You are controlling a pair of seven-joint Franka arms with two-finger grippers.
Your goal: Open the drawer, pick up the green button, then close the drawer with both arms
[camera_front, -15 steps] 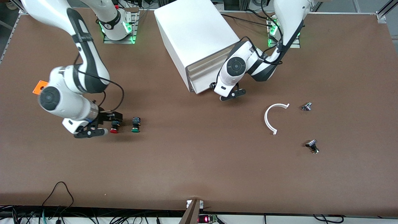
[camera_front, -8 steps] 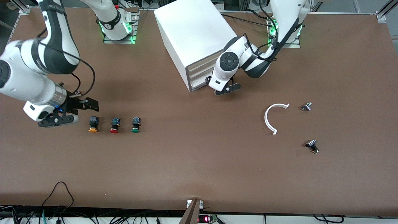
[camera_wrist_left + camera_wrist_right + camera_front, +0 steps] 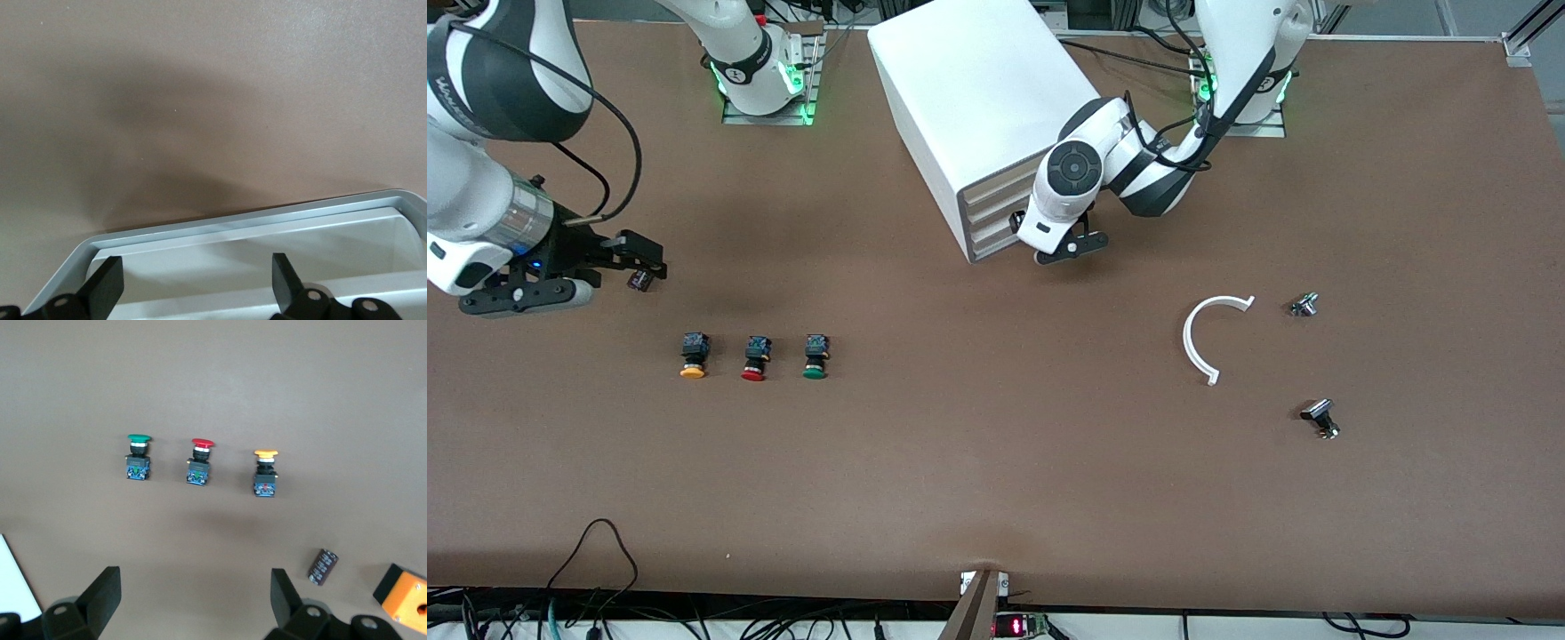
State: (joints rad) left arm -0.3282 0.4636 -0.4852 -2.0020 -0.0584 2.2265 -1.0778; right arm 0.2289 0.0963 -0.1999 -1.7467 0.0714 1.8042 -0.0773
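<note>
At the cabinet [image 3: 983, 107] front near the tabletop's robot-side edge, the left gripper [image 3: 1060, 242] is hanging wide against the shut drawer [image 3: 996, 213], while the right gripper [image 3: 618, 258] is hovering wide and empty off to the side of the green button [image 3: 815, 356], which is sitting in open mid-table, seemingly clearing room.

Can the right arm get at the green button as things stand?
Probably yes. The right end effector is open and empty above the table, the green button stands in the open at the end of the row, beside the red button, with nothing covering it.
</note>
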